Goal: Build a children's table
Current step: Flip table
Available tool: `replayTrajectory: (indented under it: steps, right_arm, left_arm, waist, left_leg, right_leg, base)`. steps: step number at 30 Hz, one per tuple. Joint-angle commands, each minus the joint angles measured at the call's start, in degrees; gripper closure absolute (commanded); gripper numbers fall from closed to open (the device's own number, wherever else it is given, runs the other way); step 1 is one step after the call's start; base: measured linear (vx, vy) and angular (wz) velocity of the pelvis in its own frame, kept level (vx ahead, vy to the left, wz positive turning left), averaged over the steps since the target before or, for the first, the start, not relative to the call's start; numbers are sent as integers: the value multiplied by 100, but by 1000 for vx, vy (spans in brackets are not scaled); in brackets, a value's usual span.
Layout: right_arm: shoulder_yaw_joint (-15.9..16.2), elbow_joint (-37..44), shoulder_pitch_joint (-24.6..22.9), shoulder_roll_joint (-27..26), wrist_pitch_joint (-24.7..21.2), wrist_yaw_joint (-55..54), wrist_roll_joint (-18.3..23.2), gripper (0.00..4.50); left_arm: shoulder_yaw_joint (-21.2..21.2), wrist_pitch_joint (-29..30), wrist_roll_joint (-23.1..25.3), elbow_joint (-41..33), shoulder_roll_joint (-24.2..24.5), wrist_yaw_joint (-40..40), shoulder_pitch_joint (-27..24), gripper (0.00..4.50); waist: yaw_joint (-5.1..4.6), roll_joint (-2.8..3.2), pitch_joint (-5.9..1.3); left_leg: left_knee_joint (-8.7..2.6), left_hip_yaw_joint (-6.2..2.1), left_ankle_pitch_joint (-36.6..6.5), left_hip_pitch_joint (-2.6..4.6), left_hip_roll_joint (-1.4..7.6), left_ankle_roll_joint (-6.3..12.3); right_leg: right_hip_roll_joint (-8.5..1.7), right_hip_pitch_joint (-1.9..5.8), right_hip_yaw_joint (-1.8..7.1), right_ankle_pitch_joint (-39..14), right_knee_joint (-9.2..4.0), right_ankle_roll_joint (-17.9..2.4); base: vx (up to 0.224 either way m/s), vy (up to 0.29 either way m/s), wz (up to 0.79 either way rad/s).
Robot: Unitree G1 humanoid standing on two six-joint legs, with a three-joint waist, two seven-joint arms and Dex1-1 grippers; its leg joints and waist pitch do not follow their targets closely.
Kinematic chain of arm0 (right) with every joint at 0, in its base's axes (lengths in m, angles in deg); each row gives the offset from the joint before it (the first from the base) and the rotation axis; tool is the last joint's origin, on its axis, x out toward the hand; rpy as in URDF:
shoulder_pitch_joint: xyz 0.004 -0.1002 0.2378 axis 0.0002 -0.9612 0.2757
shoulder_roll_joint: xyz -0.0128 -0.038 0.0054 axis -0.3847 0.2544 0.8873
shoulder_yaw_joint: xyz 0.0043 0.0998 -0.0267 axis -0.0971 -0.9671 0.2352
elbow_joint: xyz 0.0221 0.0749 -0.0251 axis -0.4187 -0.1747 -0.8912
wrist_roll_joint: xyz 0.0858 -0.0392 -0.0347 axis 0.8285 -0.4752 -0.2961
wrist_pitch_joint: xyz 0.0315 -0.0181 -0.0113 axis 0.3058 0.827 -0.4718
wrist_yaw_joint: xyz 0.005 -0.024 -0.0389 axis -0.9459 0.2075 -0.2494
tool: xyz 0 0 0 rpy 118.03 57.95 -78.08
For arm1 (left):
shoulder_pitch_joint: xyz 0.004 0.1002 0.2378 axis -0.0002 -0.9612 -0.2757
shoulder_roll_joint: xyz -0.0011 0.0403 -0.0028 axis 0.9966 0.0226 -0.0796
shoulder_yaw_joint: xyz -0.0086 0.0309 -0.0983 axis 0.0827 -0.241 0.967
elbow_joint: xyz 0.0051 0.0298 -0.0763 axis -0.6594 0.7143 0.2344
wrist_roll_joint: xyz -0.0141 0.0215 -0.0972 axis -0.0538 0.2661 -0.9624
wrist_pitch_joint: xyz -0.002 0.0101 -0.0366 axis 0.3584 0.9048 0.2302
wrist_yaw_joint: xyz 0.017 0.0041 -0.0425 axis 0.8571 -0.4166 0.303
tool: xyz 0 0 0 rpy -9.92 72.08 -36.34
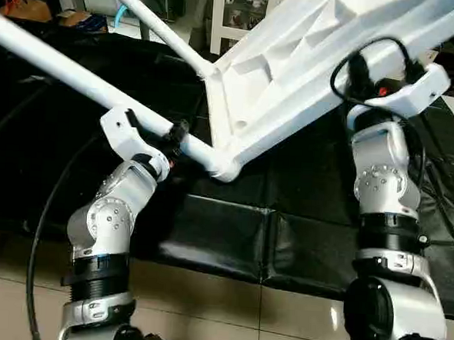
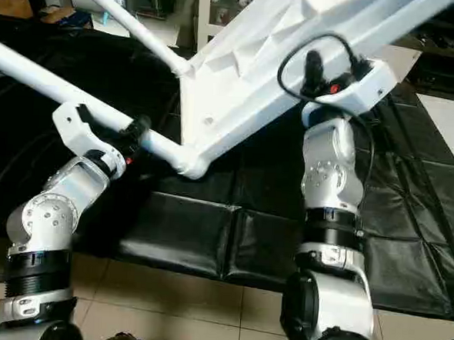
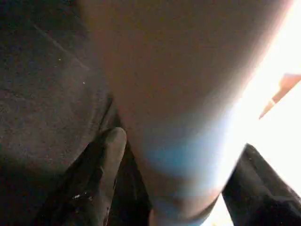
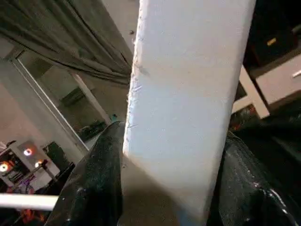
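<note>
The white plastic rectangular tabletop with its X-ribbed underside is tilted up off the black-covered work surface, its lowest rounded corner socket hanging just above the cover, well in from the front edge. Two long tapered white tube legs are visible: one leg runs from that low corner out toward the surface's left side, the second leg rises from the next corner toward the back.

The left gripper straddles the first leg close to the socket; in the left wrist view one black finger lies beside the tube with a gap, so the jaws look spread around it rather than clamped. The right gripper is clamped on the tabletop's rim, a finger on either face.

The tabletop is probably light but bulky and stiff, its smooth plastic likely slippery; the thin rim gives the firmest purchase. The legs likely act as long levers, so holding near the socket seems safest.
</note>
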Motion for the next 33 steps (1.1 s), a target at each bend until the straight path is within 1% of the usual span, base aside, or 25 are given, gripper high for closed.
replayTrajectory:
  steps: [1, 2, 6, 7, 8, 10, 11, 12, 13, 15, 16, 18, 19, 21, 22, 25, 27, 29, 30, 31, 32, 33]
  right_arm:
    - [-300, 280, 295, 443, 693, -135, -289, 241]
    - [-299, 273, 301, 457, 741, -172, -320, 241]
    - [-351, 175, 382, 505, 1004, -343, -461, 243]
    - [-354, 169, 388, 511, 1022, -357, -474, 244]
    - [-383, 138, 444, 553, 1145, -445, -540, 245]
    - [-401, 107, 501, 593, 1253, -517, -584, 248]
    - [-409, 72, 560, 634, 1346, -571, -620, 250]
    - [-410, 68, 567, 638, 1355, -576, -624, 252]
    - [-417, 42, 603, 665, 1393, -582, -633, 254]
    - [-411, -15, 663, 707, 1442, -568, -640, 256]
    - [-410, -23, 669, 712, 1450, -569, -642, 258]
    - [-404, -53, 685, 728, 1507, -573, -662, 259]
    - [-398, -76, 694, 738, 1535, -569, -663, 259]
    - [-389, -109, 709, 751, 1566, -582, -660, 259]
    - [-375, -112, 711, 744, 1555, -545, -633, 259]
    - [-249, -110, 671, 730, 1566, -418, -719, 259]
    - [-222, -157, 681, 731, 1481, -318, -717, 259]
    - [-96, -236, 675, 787, 1245, -243, -810, 259]
    - [-84, -242, 674, 792, 1235, -241, -823, 259]
    - [78, -258, 663, 874, 1227, -177, -1027, 259]
    - [204, -239, 661, 933, 1284, -153, -1209, 259]
    - [268, -223, 670, 954, 1311, -158, -1299, 259]
  left_arm:
    - [82, 112, 273, -8, 152, 69, -235, 125]
    - [10, 189, 292, -39, 188, 24, -289, 125]
    - [-435, 567, 265, -287, 401, -298, -588, 125]
    - [-466, 588, 257, -308, 415, -324, -607, 125]
    - [-693, 695, 260, -425, 537, -501, -722, 125]
    - [-898, 714, 316, -491, 663, -647, -799, 125]
    - [-1016, 729, 335, -534, 721, -722, -836, 125]
    - [-1028, 732, 337, -539, 727, -728, -840, 125]
    - [-1105, 745, 372, -573, 758, -759, -853, 125]
    - [-1346, 810, 525, -607, 944, -878, -869, 125]
    - [-1380, 834, 537, -609, 976, -902, -873, 125]
    - [-1455, 895, 525, -624, 1061, -1007, -905, 125]
    - [-1472, 885, 536, -640, 1092, -1031, -923, 125]
    - [-1518, 872, 547, -683, 1163, -1080, -952, 125]
    - [-1536, 869, 539, -711, 1192, -1100, -965, 125]
    - [-1559, 782, 604, -798, 1262, -1248, -963, 125]
    - [-1560, 735, 637, -834, 1296, -1268, -936, 125]
    - [-1556, 702, 675, -847, 1322, -1268, -908, 125]
    - [-1555, 693, 681, -848, 1323, -1266, -905, 125]
    - [-1525, 616, 705, -860, 1322, -1257, -862, 125]
    - [-1522, 558, 718, -876, 1337, -1266, -828, 125]
    - [-1540, 521, 739, -888, 1359, -1281, -812, 125]
  waist:
    - [-41, -91, -524]
    - [-40, -106, -524]
    - [-49, -101, -517]
    - [-54, -97, -514]
    - [-50, -94, -508]
    - [-46, -88, -505]
    - [-44, -80, -509]
    - [-39, -72, -518]
    - [-39, -82, -528]
    - [-30, -70, -535]
    - [-36, -69, -525]
    - [-61, -92, -514]
    - [-82, -108, -519]
    - [-107, -107, -513]
    - [-132, -111, -514]
    - [-176, -112, -513]
    - [-193, -119, -516]
    - [-206, -113, -517]
    - [-208, -112, -516]
    - [-210, -105, -514]
    - [-208, -111, -515]
    - [-206, -110, -518]
  left_leg:
    - [-322, -33, -185, 208, 147, 268]
    - [-321, -33, -187, 203, 146, 271]
    - [-324, -30, -247, 195, 144, 234]
    - [-327, -31, -287, 198, 147, 217]
    - [-327, -21, -379, 225, 148, 173]
    - [-330, -16, -393, 236, 149, 136]
    - [-325, -9, -381, 243, 143, 113]
    - [-322, -5, -360, 259, 148, 112]
    - [-313, 3, -301, 259, 147, 134]
    - [-306, 1, -188, 241, 141, 168]
    - [-314, -5, -197, 226, 137, 173]
    - [-320, -4, -316, 206, 131, 144]
    - [-325, -15, -346, 183, 128, 132]
    - [-324, -7, -446, 180, 123, 121]
    - [-322, -8, -511, 166, 118, 111]
    - [-318, -9, -574, 167, 123, 128]
    - [-315, -12, -550, 149, 119, 146]
    - [-310, -11, -503, 157, 124, 180]
    - [-308, -8, -498, 160, 124, 188]
    - [-306, -10, -489, 161, 127, 189]
    - [-302, -7, -483, 158, 123, 180]
    - [-302, -5, -485, 162, 122, 180]
  right_leg:
    - [-197, 280, 164, 25, -297, -937]
    - [-202, 285, 165, 28, -292, -938]
    - [-200, 274, 161, -128, -292, -915]
    - [-203, 268, 159, -192, -299, -908]
    - [-197, 243, 159, -327, -318, -893]
    - [-186, 229, 161, -368, -323, -849]
    - [-167, 222, 163, -341, -318, -819]
    - [-166, 213, 163, -285, -314, -811]
    - [-151, 208, 162, -166, -308, -800]
    - [-146, 216, 157, 6, -284, -809]
    - [-148, 219, 145, -24, -284, -784]
    - [-165, 229, 147, -169, -295, -767]
    - [-174, 248, 143, -245, -295, -762]
    - [-183, 231, 146, -387, -319, -762]
    - [-188, 243, 148, -468, -322, -761]
    - [-190, 228, 147, -567, -340, -745]
    - [-190, 241, 145, -563, -335, -737]
    - [-182, 232, 144, -490, -328, -764]
    - [-179, 230, 145, -470, -327, -775]
    - [-175, 227, 143, -456, -328, -798]
    - [-178, 232, 144, -461, -328, -807]
    - [-175, 231, 144, -462, -327, -810]
  base:
    - [0, 0, 0]
    - [0, 0, 0]
    - [0, 0, 0]
    - [0, 0, 0]
    - [0, 0, 0]
    - [0, 0, 0]
    - [0, 0, 0]
    - [0, 0, 0]
    - [0, 0, 0]
    - [0, 0, 0]
    - [0, 0, 0]
    - [0, 0, 0]
    - [0, 0, 0]
    - [0, 0, 0]
    - [0, 0, 0]
    - [0, 0, 0]
    - [0, 0, 0]
    - [0, 0, 0]
    - [0, 0, 0]
    - [0, 0, 0]
    - [0, 0, 0]
    - [0, 0, 0]
